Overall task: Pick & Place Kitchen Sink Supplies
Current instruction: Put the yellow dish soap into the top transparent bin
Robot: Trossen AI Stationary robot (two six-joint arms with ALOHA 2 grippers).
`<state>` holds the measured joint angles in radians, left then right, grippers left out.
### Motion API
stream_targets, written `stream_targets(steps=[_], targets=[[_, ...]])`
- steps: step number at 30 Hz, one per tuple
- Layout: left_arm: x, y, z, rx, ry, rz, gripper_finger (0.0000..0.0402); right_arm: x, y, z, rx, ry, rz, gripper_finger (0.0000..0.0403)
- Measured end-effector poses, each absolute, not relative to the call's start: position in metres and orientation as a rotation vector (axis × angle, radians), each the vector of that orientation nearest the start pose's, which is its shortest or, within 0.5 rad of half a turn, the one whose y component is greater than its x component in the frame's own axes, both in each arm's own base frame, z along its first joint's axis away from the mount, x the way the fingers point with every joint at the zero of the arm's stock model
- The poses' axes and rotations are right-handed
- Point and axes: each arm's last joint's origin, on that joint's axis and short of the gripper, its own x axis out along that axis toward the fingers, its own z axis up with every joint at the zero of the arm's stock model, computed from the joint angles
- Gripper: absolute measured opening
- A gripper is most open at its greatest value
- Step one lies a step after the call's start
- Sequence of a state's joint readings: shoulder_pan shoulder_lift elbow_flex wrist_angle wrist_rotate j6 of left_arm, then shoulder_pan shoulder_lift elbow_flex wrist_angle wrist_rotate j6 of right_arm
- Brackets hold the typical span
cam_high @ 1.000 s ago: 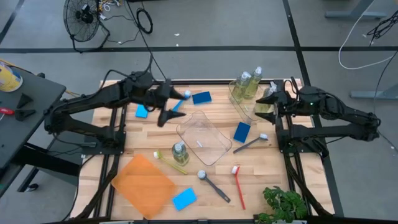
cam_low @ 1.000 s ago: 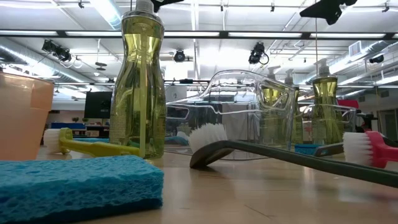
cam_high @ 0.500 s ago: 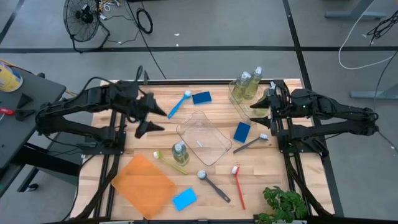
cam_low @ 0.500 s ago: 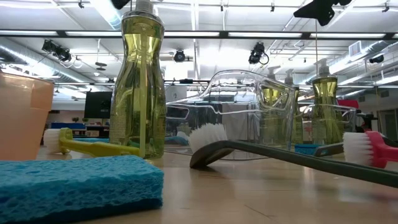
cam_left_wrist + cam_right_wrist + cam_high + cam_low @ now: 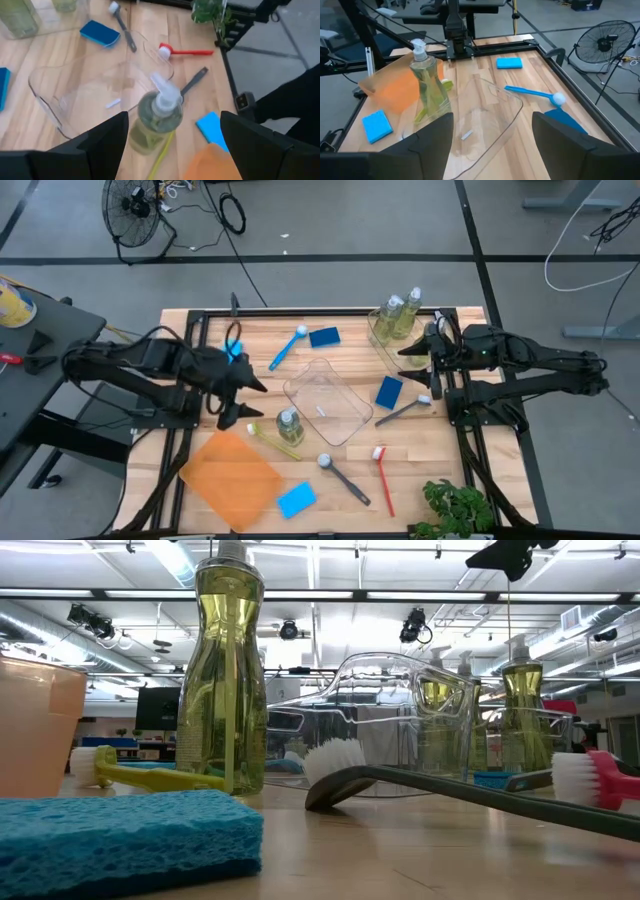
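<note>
In the high view my left gripper [image 5: 241, 398] is open above the table's left part, next to a standing soap bottle [image 5: 288, 425] with a pale pump cap. The left wrist view shows that bottle [image 5: 156, 114] below and between my open fingers, untouched. A yellow-green brush [image 5: 270, 440] lies by its base. My right gripper [image 5: 418, 362] is open at the right side, near a clear tub [image 5: 385, 340] holding three more soap bottles [image 5: 398, 312]. Blue sponges [image 5: 389, 391] [image 5: 324, 336] [image 5: 296, 499] and another, half hidden behind my left arm [image 5: 235, 348], lie flat.
An open clear tub [image 5: 328, 400] sits mid-table. An orange tray [image 5: 230, 477] lies at the near left. A blue brush [image 5: 288, 345], two grey brushes [image 5: 403, 410] [image 5: 343, 477] and a red brush [image 5: 383, 477] lie scattered. A green plant [image 5: 458, 508] stands at the near right corner.
My left gripper has drawn back from the far middle of the table, by the blue brush, toward the left and near edges, staying open. My right gripper has shifted a little toward the near edge and the table's middle.
</note>
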<state>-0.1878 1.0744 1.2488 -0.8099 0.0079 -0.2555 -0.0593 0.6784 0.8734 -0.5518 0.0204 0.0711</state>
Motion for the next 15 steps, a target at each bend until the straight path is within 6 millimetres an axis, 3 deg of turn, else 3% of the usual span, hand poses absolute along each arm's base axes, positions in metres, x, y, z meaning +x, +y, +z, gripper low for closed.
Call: stream_targets(steps=[15], targets=[[0.222, -0.077, 0.355, -0.006, 0.731, 0.008, 0.0320, 0.135, -0.009, 0.344, 0.076, 0.325, -0.086, 0.0272]])
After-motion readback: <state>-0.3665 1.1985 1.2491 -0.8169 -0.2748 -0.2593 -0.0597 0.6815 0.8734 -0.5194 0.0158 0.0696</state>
